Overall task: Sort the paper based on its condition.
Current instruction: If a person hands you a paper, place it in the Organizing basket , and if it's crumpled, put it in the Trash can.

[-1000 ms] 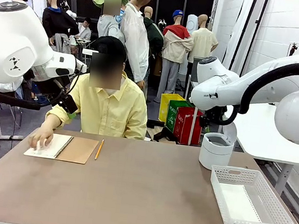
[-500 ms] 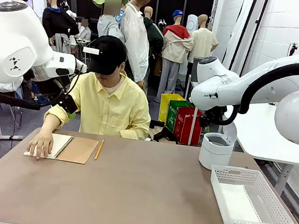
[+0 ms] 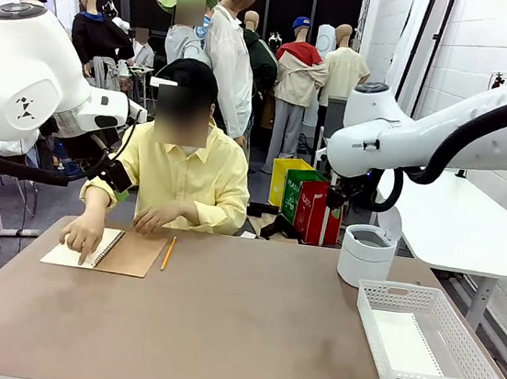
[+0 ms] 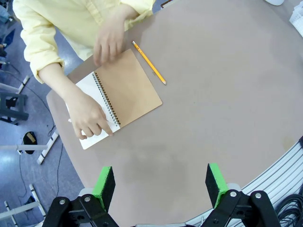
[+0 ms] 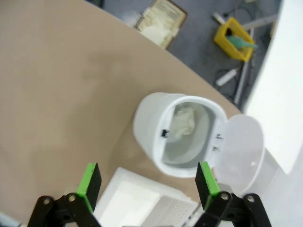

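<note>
At far left a person's hand (image 3: 83, 239) presses the open notebook (image 3: 105, 250), a pencil (image 3: 168, 253) just beside it; no loose sheet lies on the table (image 3: 217, 333). The left gripper (image 4: 160, 182) and right gripper (image 5: 147, 182) hang high, jaws wide and empty. At right, a crumpled wad (image 5: 182, 122) sits in the open bin (image 5: 156, 137) and a flat sheet (image 3: 406, 342) in the basket (image 3: 425, 354): sorting seems begun, with more likely to come.

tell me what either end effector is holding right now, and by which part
Nothing is held. The left end effector is open above bare table, and the right end effector is open above the bin.
</note>
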You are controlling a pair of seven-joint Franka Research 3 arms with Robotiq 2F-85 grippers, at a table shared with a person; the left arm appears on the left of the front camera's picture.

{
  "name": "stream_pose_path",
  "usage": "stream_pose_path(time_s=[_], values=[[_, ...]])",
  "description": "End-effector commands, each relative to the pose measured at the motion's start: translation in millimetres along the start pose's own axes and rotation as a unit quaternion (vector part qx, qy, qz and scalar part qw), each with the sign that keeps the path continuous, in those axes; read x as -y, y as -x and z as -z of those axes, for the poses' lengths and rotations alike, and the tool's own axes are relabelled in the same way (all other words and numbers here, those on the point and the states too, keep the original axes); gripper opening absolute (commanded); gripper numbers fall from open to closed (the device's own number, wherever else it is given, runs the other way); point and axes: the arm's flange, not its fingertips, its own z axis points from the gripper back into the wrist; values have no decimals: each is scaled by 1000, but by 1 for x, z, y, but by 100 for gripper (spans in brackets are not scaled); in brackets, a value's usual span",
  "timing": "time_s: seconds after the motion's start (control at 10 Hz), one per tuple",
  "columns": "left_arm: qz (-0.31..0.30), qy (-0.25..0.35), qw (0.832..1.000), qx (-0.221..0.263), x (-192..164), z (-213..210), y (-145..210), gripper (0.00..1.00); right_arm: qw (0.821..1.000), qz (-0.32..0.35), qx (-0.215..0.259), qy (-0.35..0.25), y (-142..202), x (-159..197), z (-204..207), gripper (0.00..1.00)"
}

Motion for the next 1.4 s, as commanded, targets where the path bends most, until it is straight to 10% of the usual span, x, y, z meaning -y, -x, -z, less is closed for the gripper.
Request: stream_pose_path(time_s=[0.0, 0.5, 1.3], values=[[1, 1, 1000, 3, -1, 0, 0, 100, 997, -10, 47, -58, 46, -13, -9, 100], [1, 1, 1000, 3, -1, 0, 0, 100, 988, -89, 84, -92, 80, -57, -30, 100], [1, 1, 1000, 3, -1, 0, 0, 100, 986, -20, 105, -127, 85, -63, -59, 100]])
